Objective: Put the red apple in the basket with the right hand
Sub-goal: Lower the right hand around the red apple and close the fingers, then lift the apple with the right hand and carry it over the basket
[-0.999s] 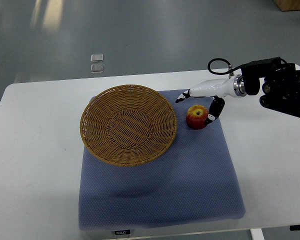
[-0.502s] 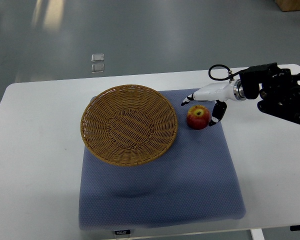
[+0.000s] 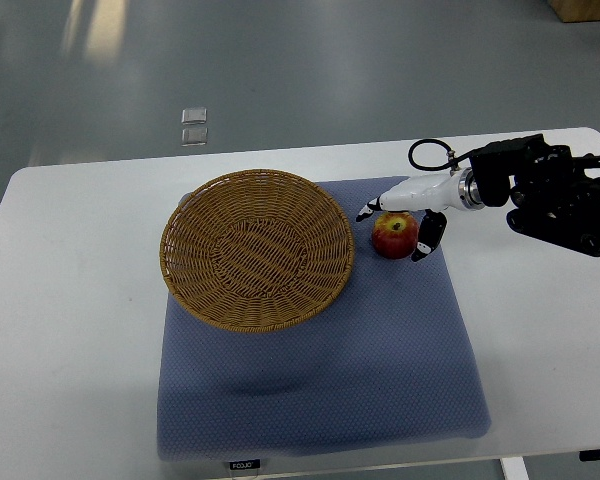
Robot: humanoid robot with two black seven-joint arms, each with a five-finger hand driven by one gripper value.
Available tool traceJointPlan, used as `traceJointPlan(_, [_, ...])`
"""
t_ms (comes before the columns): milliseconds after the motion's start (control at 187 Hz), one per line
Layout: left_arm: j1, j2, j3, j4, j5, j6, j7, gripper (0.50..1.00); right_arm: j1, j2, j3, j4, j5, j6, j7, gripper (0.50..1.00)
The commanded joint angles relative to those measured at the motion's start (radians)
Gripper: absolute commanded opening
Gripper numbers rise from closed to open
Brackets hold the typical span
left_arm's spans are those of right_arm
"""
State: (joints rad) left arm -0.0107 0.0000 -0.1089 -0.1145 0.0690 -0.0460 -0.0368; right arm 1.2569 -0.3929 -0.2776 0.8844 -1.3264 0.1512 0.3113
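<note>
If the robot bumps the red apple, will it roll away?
Probably a little. The red apple is round, so a sideways nudge from the right hand could set it rolling. The blue mat under it looks soft and textured, which would likely slow it quickly. Its skin looks smooth and shiny, so the fingers might slip unless they close around it.

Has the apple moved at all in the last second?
No. The red apple sits on the blue mat, just right of the basket, as before; only the right hand shifted around it.
</note>
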Motion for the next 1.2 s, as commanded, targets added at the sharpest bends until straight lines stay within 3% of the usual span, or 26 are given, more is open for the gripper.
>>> traceJointPlan(0, [0.000,0.000,0.000,0.001,0.000,0.000,0.000,1.000,-0.001,0.002,0.000,-0.002,0.000,-0.001,-0.001,0.913])
traceJointPlan(321, [0.000,0.000,0.000,0.001,0.000,0.000,0.000,1.000,-0.008,0.002,0.001,-0.007,0.000,-0.001,-0.008,0.891])
traceJointPlan(444, [0.000,0.000,0.000,-0.001,0.000,0.000,0.000,1.000,-0.008,0.015,0.000,-0.009,0.000,-0.001,-0.008,0.834])
traceJointPlan(561, [0.000,0.000,0.000,-0.001,0.000,0.000,0.000,1.000,-0.008,0.017,-0.002,-0.009,-0.002,0.001,-0.008,0.821])
traceJointPlan(567, [0.000,0.000,0.000,-0.001,0.000,0.000,0.001,1.000,-0.007,0.017,-0.002,-0.009,-0.002,0.001,-0.008,0.795])
traceJointPlan(689, [0.000,0.000,0.000,-0.001,0.000,0.000,0.000,1.000,-0.008,0.019,-0.002,-0.012,-0.002,0.001,-0.008,0.750])
traceJointPlan(850, [0.000,0.000,0.000,0.001,0.000,0.000,0.000,1.000,-0.005,0.017,-0.002,-0.013,-0.002,0.001,-0.009,0.656])
traceJointPlan(1197, [0.000,0.000,0.000,-0.001,0.000,0.000,0.000,1.000,0.010,0.014,0.001,-0.013,-0.002,0.004,-0.008,0.654])
